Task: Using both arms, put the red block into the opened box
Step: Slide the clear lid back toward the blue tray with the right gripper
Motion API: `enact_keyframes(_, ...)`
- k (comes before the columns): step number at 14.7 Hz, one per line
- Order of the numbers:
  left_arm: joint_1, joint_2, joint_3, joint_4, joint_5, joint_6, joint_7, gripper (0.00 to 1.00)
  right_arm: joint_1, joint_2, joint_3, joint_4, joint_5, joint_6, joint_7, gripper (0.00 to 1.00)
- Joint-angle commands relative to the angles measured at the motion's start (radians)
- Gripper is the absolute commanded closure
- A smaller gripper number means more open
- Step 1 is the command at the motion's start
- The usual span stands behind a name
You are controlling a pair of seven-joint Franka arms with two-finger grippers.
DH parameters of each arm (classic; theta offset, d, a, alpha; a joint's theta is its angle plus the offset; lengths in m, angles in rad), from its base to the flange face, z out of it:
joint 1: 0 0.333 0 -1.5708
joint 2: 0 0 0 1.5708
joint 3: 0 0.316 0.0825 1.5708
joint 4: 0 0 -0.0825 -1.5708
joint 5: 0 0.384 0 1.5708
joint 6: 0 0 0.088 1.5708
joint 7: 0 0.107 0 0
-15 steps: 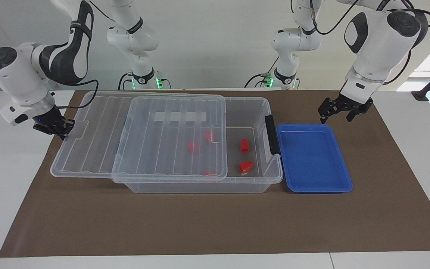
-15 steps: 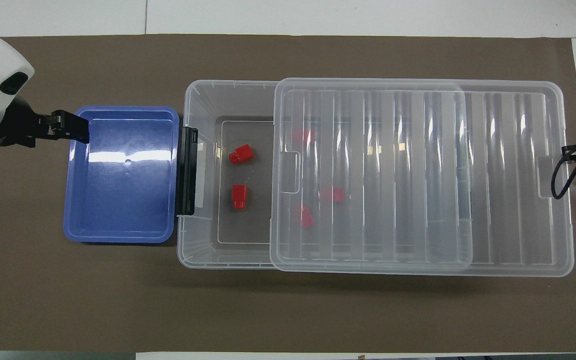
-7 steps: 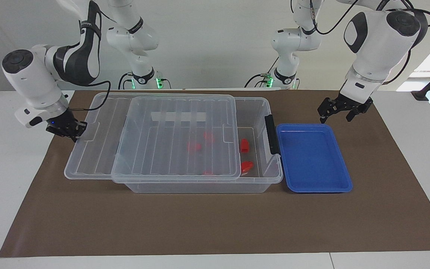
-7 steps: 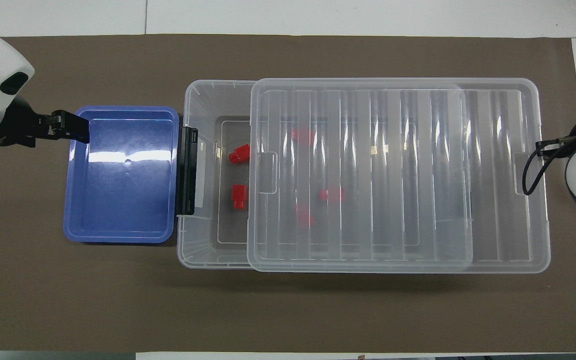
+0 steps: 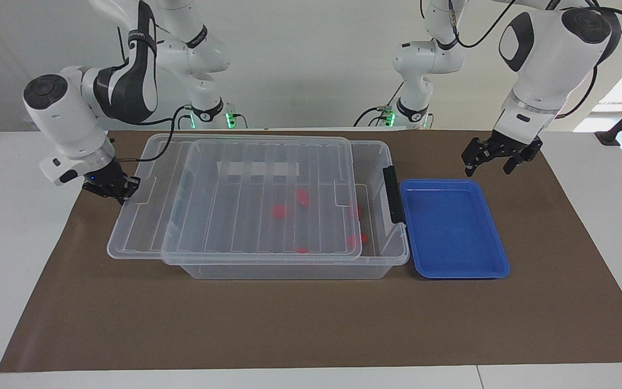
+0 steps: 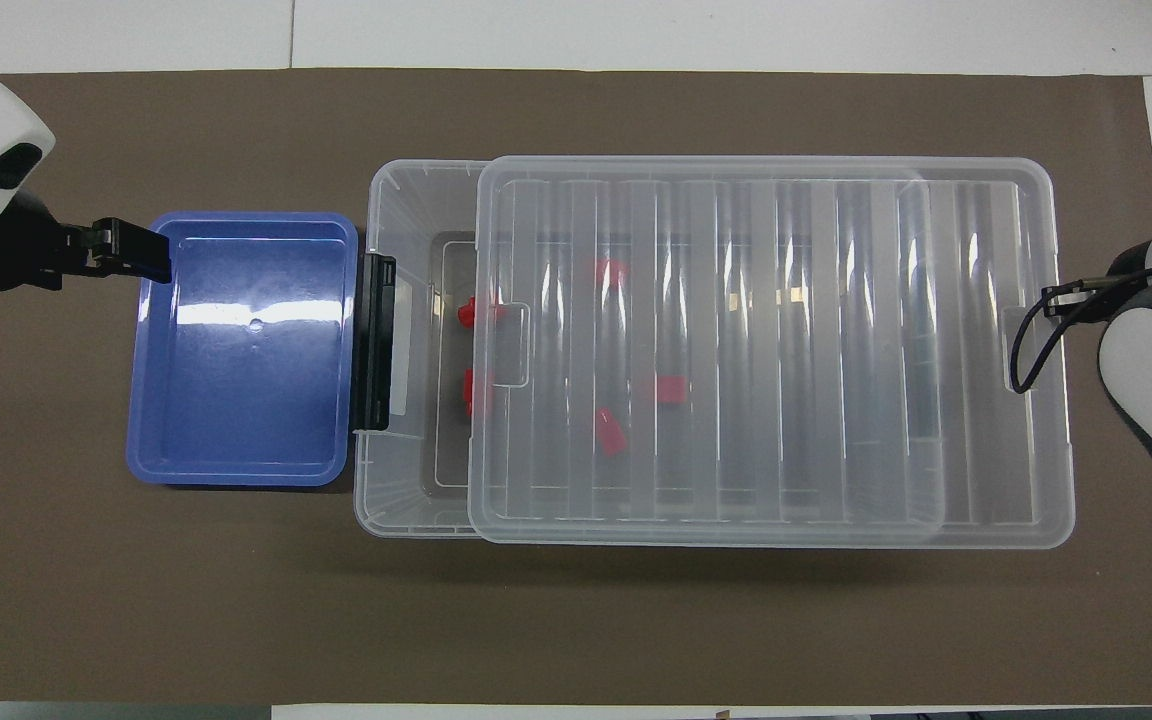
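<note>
Several red blocks (image 5: pixel 277 210) (image 6: pixel 612 272) lie on the floor of the clear box (image 5: pixel 289 271) (image 6: pixel 376 190), most seen through its ribbed lid (image 5: pixel 251 178) (image 6: pixel 736 350). The lid rests on the box and covers all but a strip by the black latch (image 5: pixel 393 194) (image 6: pixel 376 340). It overhangs the box toward the right arm's end of the table. My right gripper (image 5: pixel 119 190) is shut on the lid's short edge there. My left gripper (image 5: pixel 492 162) (image 6: pixel 161 268) hangs open over the corner of the blue tray, holding nothing.
An empty shallow blue tray (image 5: pixel 451 227) (image 6: pixel 246 400) sits against the latch end of the box. Box and tray stand on a brown mat (image 5: pixel 311 324) laid over the white table.
My right gripper has slid the lid along the box toward the latch end. The two blocks beside the latch are now partly under the lid. The left gripper has stayed in place.
</note>
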Motion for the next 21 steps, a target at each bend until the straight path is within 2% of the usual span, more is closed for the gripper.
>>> enact_keyframes(1,0.016,-0.032,-0.008,-0.044,-0.006,0.026,0.036,0.0,-0.001,-0.033,0.014,-0.046,0.036,0.002,0.039,1.0)
enact_keyframes(11,0.016,-0.032,-0.008,-0.042,-0.016,0.022,0.039,0.0,0.012,-0.044,0.072,-0.074,0.039,0.01,0.146,1.0)
enact_keyframes(21,0.027,-0.032,-0.006,-0.041,-0.016,0.022,0.037,0.0,0.04,-0.05,0.075,-0.088,0.041,0.008,0.206,1.0)
